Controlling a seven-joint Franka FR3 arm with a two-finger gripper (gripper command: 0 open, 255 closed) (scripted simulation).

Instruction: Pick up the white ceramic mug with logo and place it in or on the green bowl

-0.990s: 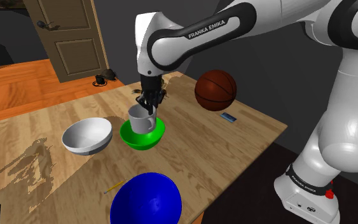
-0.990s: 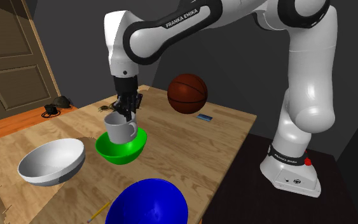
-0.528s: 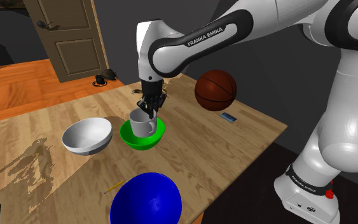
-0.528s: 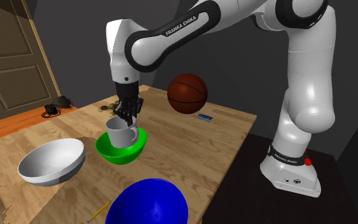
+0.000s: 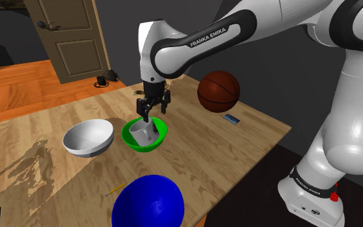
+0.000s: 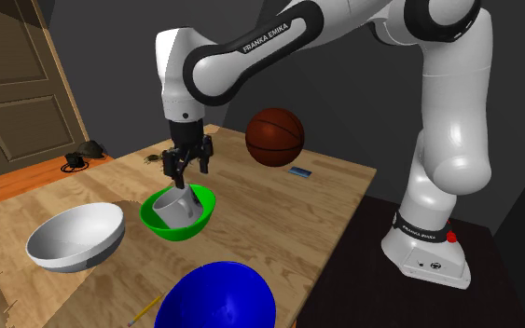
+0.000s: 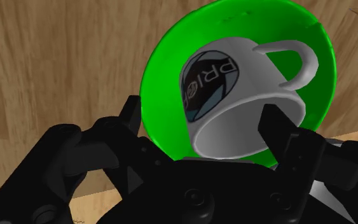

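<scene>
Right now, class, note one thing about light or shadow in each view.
Shoulder view: a jagged, patchy shadow lies on the table left of the white bowl. Second exterior view: the blue bowl is almost flat in colour. Wrist view: the green bowl glows evenly; the mug shades from white to grey.

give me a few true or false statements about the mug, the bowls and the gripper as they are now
1. The mug lies tilted inside the green bowl. True.
2. The gripper is shut on the mug. False: its fingers stand apart, open, above the mug.
3. The basketball sits in the white bowl. False: it is well apart from that bowl, to the shoulder view's right of the green bowl.
4. The mug bears a dark round logo on its side. True: it shows in the wrist view, as does the handle.
</scene>
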